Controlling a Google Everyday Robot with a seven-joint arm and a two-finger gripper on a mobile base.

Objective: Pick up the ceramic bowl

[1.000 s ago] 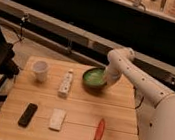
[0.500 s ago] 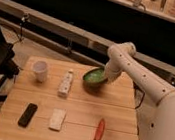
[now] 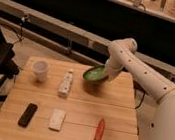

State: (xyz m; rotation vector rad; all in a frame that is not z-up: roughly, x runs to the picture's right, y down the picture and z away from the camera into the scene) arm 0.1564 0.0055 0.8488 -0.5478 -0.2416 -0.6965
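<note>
Bench point(image 3: 83, 115) of pale wood fills the near scene. White robot arm point(image 3: 142, 74) reaches in from the right. Green ceramic bowl point(image 3: 93, 74) hangs tilted just above the bench's far right part, claw point(image 3: 106, 74) clamped on its right rim.

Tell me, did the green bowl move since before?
Yes. The green bowl has lifted slightly and tipped, hanging higher to the right of the white bottle, which stayed put. The claw grips its right rim.

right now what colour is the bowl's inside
Pale glossy green, camera view; the gripper grips the ceramic bowl at its rim.
</note>
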